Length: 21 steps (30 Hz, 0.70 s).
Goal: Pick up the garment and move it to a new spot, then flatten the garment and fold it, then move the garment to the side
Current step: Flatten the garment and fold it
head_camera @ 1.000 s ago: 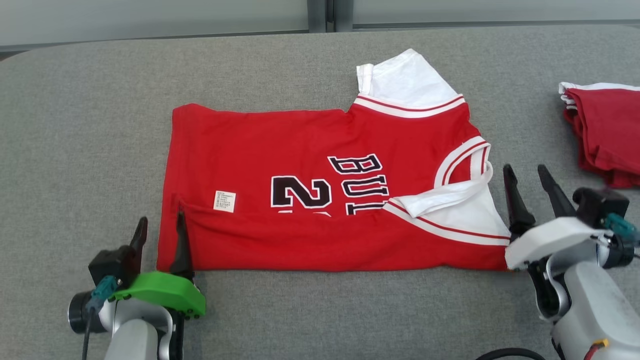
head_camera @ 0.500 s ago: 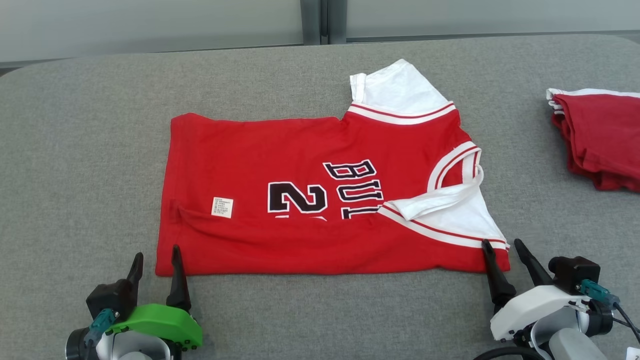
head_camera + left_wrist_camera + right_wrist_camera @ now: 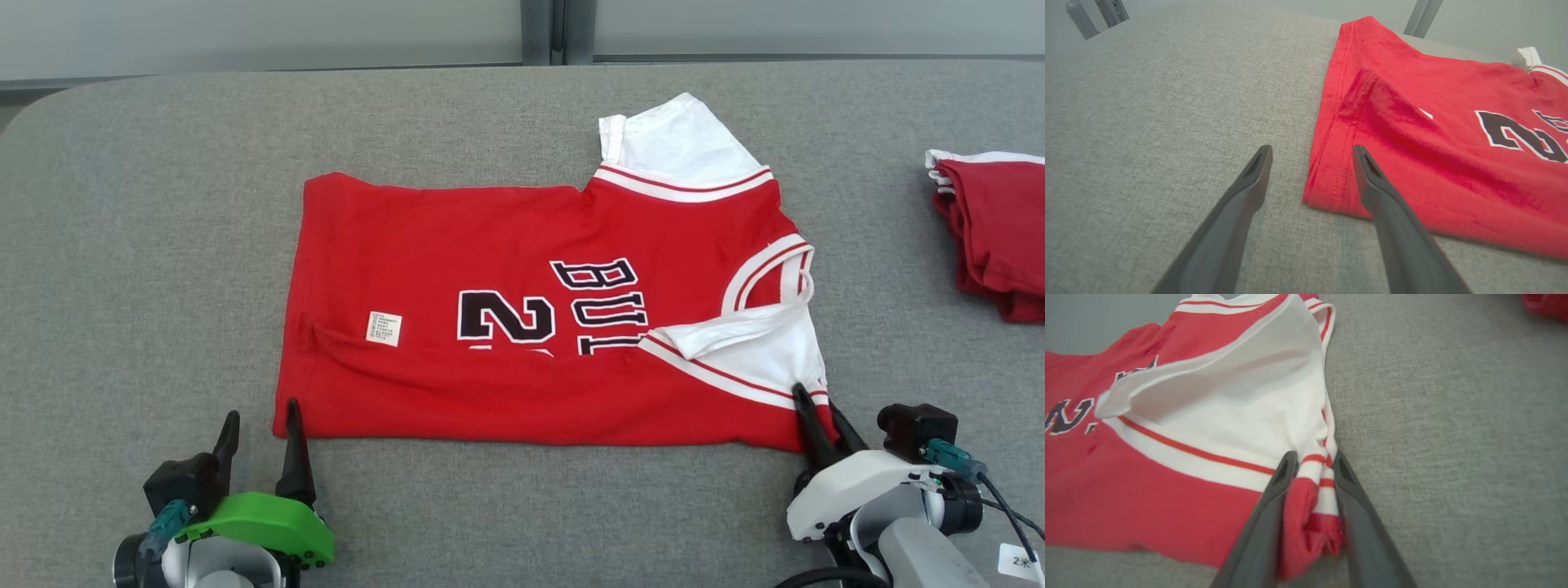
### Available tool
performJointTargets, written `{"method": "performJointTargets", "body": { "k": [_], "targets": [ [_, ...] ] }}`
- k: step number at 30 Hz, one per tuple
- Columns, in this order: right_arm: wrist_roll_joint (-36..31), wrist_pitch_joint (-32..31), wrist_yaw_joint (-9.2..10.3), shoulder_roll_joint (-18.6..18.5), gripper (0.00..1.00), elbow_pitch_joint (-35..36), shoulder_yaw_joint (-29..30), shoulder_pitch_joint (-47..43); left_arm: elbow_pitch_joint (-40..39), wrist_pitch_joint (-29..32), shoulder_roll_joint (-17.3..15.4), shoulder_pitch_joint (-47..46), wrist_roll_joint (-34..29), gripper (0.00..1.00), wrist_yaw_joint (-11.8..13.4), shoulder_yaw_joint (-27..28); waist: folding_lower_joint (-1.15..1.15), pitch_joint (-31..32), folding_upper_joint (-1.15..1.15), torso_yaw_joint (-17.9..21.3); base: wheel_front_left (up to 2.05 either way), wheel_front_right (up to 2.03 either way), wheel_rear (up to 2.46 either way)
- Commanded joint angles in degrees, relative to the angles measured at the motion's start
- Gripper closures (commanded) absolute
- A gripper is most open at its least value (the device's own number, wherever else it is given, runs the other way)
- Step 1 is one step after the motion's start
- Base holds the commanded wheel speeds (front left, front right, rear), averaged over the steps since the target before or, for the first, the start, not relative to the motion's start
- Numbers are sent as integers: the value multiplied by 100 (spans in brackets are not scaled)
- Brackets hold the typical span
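Note:
The garment (image 3: 522,269) is a red jersey with white trim and black lettering, lying flat and partly folded on the grey table (image 3: 163,245). My left gripper (image 3: 261,410) is open at its near left corner. In the left wrist view the hem corner of the garment (image 3: 1433,143) lies between the spread fingers of the left gripper (image 3: 1312,150), one finger over the cloth and one over the table. My right gripper (image 3: 816,400) is at the near right corner. The right wrist view shows the right gripper (image 3: 1314,457) pinching bunched red and white fabric of the garment (image 3: 1167,457).
A folded pile of red clothes with white edging (image 3: 992,229) lies at the table's right edge. A pale wall with a dark vertical post (image 3: 558,31) runs behind the table's far edge. Bare grey surface surrounds the jersey.
My right gripper dropped from beside the collar to the near right corner and closed on the cloth. My left gripper shifted slightly at the near left corner. The head camera shifted slightly.

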<state>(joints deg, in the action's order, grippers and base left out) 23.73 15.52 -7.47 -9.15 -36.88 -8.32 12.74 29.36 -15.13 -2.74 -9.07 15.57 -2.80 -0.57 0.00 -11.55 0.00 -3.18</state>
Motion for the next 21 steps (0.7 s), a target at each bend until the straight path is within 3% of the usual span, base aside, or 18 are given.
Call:
{"method": "performJointTargets", "body": {
  "k": [1,6,18,19,20,21],
  "targets": [
    [46,-71,1,25,100,-111,-108,-63,47,2,-33,-102,109,0,-52,33,0,-3,0,-7,0,0,0],
    [115,-52,6,-157,100,114,-81,-14,291,2,-33,-222,172,0,-137,162,0,-17,0,41,0,0,0],
    [205,-48,5,-203,100,369,-133,49,1163,8,-29,-533,542,0,-428,46,0,-64,0,170,0,0,0],
    [212,-48,5,-203,100,381,-137,46,1268,13,-24,-553,593,4,-441,6,0,-64,0,176,0,0,0],
    [220,-47,5,-202,100,390,-140,42,1365,15,-18,-587,657,54,-456,-40,0,-63,0,179,0,0,0],
    [224,-45,5,-201,100,396,-144,35,1406,15,-16,-629,737,96,-468,-81,0,-60,0,179,0,0,0]
  ]
}}
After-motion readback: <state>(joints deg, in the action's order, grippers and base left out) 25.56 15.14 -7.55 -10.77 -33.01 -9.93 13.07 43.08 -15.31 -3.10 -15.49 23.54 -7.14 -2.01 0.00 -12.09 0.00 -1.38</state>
